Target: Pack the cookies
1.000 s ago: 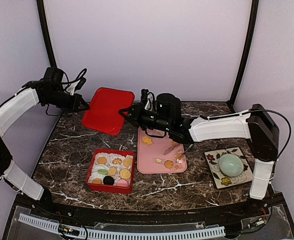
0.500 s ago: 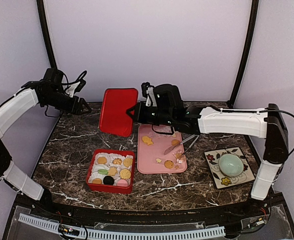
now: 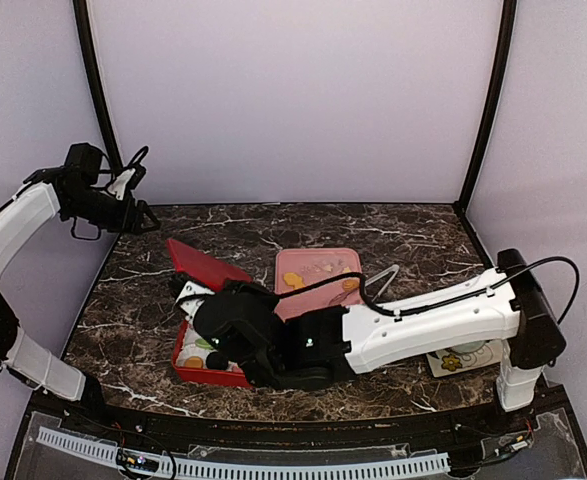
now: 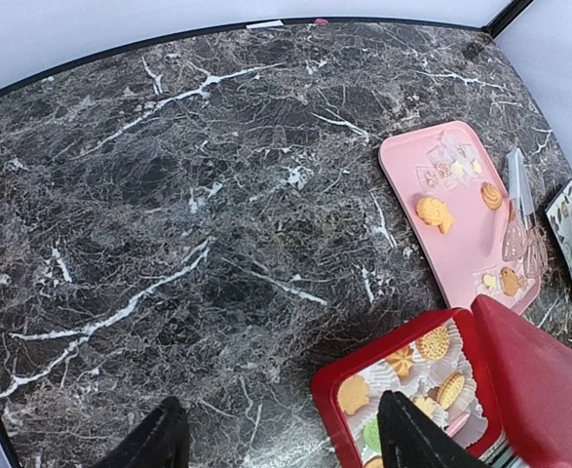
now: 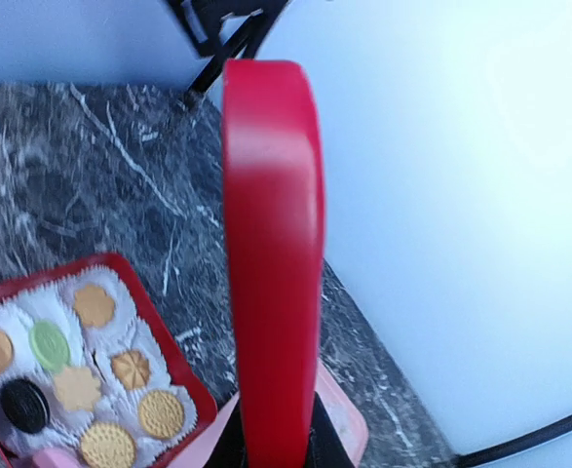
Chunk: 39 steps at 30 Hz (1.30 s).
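Several cookies (image 4: 434, 343) lie in white paper cups inside a red box (image 4: 336, 375). In the right wrist view the cookies (image 5: 94, 304) include a green one and a black one. My right gripper (image 5: 276, 441) is shut on a red lid (image 5: 271, 234), held above the box (image 5: 159, 336). From above, the lid (image 3: 205, 266) slants over the box (image 3: 180, 356), and my right arm hides most of it. My left gripper (image 4: 286, 444) is open and empty, high above the table's left side. More cookies (image 4: 434, 213) lie on a pink tray (image 4: 461, 156).
Clear tongs (image 4: 516, 200) rest on the pink tray's right side. A patterned plate (image 3: 465, 356) sits at the right, mostly behind my right arm. My left gripper (image 3: 139, 214) hangs near the back left corner of the marble table (image 3: 273, 225).
My left gripper opened, let go of the red lid and drew back to the left. My right arm swung the lid from the back of the table forward and left, over the box.
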Motion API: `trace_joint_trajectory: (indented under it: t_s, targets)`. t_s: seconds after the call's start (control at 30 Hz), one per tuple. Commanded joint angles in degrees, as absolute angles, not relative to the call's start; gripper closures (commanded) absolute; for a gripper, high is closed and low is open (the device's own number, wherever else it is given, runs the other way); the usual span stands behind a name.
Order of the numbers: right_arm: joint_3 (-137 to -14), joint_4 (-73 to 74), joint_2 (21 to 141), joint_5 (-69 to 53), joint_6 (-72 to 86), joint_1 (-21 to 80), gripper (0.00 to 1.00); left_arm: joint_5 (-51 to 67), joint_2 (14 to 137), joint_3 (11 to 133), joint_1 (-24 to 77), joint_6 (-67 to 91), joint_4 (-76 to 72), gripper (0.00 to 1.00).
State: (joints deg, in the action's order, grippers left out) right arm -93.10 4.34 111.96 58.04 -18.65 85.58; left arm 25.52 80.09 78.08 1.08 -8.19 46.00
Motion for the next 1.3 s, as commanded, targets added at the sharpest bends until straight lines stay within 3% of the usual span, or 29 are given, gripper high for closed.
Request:
trace_joint_trajectory:
  t_s: [0.0, 0.27, 0.57, 0.97, 1.27]
  targets:
    - [-87.1, -14.0, 116.5, 73.1, -47.8, 88.5, 1.00, 27.8, 78.0, 76.1, 1.1, -8.8, 47.9, 0.31]
    - [-85.7, -20.1, 120.7, 73.2, -54.5, 91.1, 1.00, 29.5, 77.0, 72.3, 1.2, -10.8, 49.6, 0.30]
    - [-89.5, -6.7, 122.7, 71.1, -44.8, 92.5, 1.00, 30.2, 74.6, 65.3, 5.1, -11.6, 48.9, 0.31]
    - [-92.7, 4.2, 125.3, 65.0, -35.5, 94.1, 0.91, 30.0, 72.9, 58.6, 7.9, -12.9, 47.6, 0.30]
    - [-93.5, 8.7, 127.4, 63.2, -30.7, 94.7, 0.79, 24.4, 76.6, 58.8, 10.5, -15.3, 45.2, 0.31]
